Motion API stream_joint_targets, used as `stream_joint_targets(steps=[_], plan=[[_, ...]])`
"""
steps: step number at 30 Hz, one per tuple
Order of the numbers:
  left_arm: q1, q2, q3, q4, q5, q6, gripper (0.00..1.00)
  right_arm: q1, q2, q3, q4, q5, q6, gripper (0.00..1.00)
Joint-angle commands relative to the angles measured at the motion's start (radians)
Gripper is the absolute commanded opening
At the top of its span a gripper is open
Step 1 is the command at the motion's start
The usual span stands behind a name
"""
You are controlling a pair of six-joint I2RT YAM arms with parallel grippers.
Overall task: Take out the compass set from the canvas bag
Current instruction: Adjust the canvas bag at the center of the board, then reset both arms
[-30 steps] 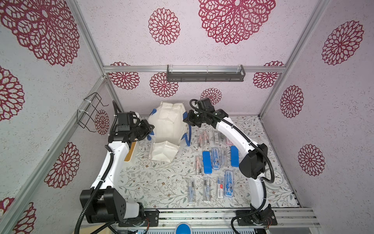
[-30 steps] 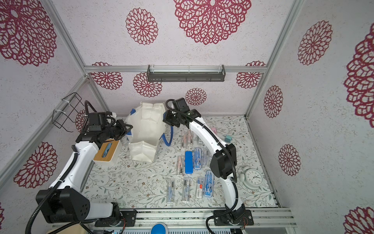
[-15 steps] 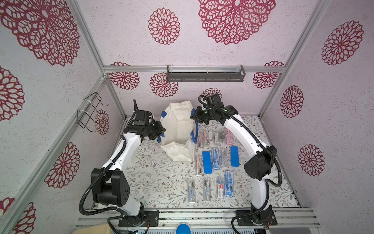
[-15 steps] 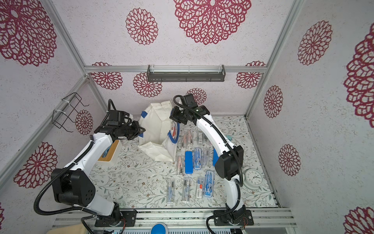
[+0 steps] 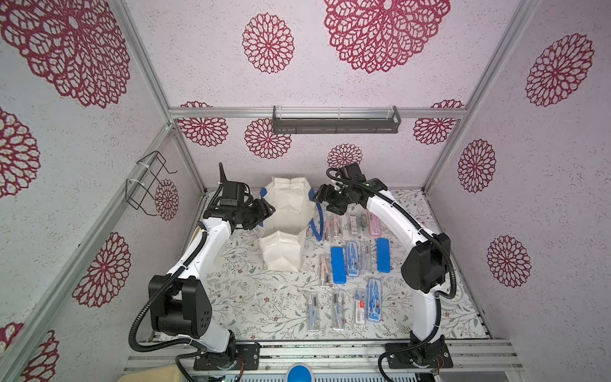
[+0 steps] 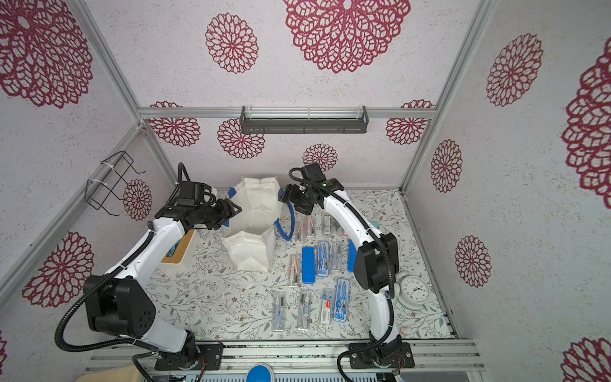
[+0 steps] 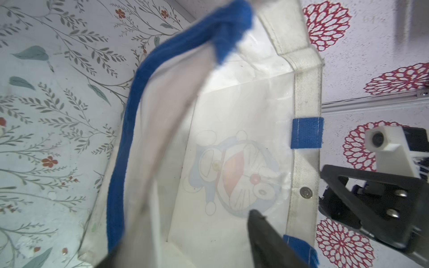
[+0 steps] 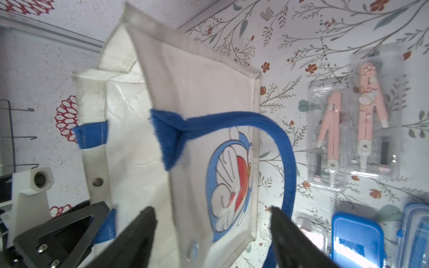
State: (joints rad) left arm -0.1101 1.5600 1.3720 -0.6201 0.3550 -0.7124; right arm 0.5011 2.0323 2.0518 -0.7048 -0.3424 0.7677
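Both the left gripper and the right gripper hang spread and empty on opposite sides of the canvas bag, whose visible inside shows no compass set, while cased compass sets lie beside it, so the unloading step looks finished and drawing both arms clear seems next.

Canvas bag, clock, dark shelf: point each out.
canvas bag [image 5: 287, 211]: in a top view, middle of its off-white fabric.
clock [image 6: 415, 291]: in a top view, centre of its white dial.
dark shelf [image 5: 335, 127]: in a top view, middle of its front rail.
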Motion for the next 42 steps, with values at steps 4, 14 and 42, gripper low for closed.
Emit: stream_joint_targets(steps=[4, 14, 42], plan=[[0.022, -0.142, 0.084, -0.122, -0.147, 0.129, 0.97, -0.041, -0.191, 0.014, -0.089, 0.159, -0.154, 0.99], [0.046, -0.499, -0.036, 0.022, -0.285, 0.316, 0.97, -0.080, -0.535, -0.270, -0.003, 0.621, -0.341, 0.99], [0.206, -0.815, -1.039, 0.647, -0.875, 0.449, 0.97, -0.447, -0.822, -1.699, 1.372, 0.834, -0.578, 0.99]])
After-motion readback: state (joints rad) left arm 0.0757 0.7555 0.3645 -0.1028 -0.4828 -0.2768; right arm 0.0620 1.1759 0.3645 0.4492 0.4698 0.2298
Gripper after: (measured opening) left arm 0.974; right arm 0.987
